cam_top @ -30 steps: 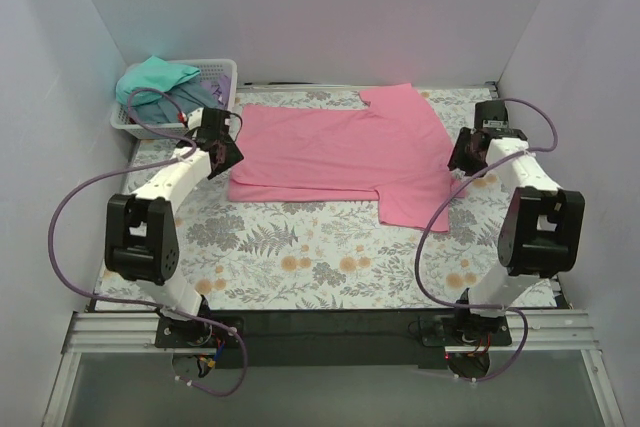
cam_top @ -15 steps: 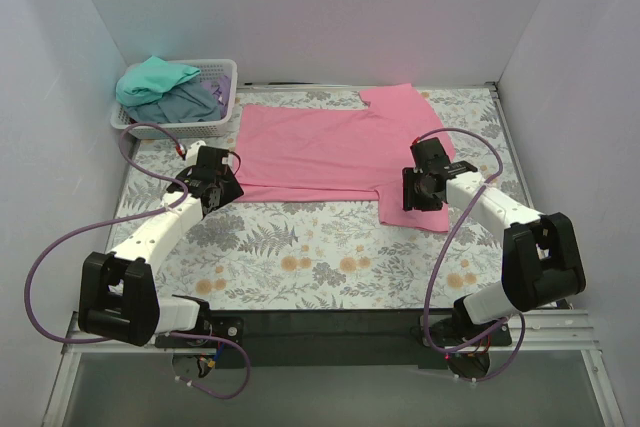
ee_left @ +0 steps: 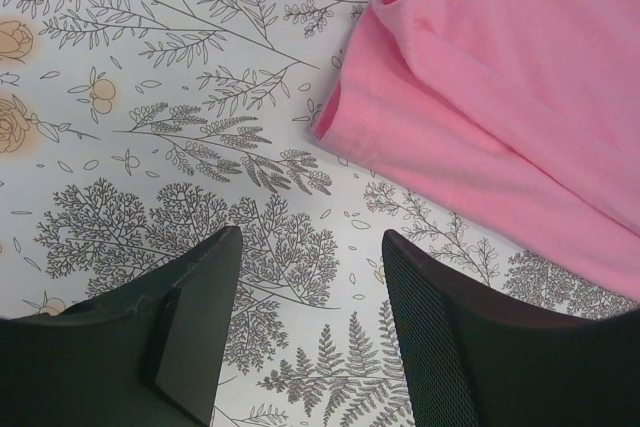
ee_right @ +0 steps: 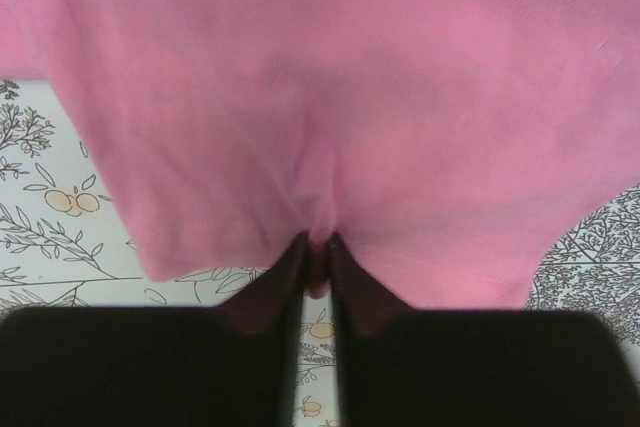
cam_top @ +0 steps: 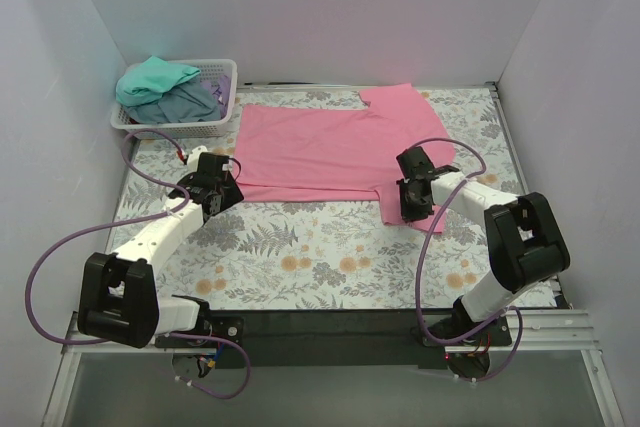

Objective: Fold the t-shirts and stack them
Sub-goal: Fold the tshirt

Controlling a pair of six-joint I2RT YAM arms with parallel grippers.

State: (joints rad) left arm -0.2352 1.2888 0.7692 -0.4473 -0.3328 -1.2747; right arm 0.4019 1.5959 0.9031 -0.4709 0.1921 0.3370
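Note:
A pink t-shirt (cam_top: 335,147) lies spread flat on the floral tabletop, one sleeve toward the near right. My right gripper (cam_top: 408,202) is shut on the hem of that sleeve, pinching a fold of pink cloth (ee_right: 318,247) between its fingertips. My left gripper (cam_top: 222,193) is open and empty just off the shirt's near left corner, which shows in the left wrist view (ee_left: 345,112). A teal t-shirt (cam_top: 155,77) and a grey-blue one (cam_top: 185,102) lie heaped in the basket.
A white lattice basket (cam_top: 215,122) stands at the back left corner. White walls close in the back and both sides. The floral tabletop (cam_top: 300,257) shows bare in front of the pink shirt.
The right arm has swung in toward the pink shirt. The right gripper has reached the sleeve hem and closed on it. The left gripper has come down by the shirt's near left corner.

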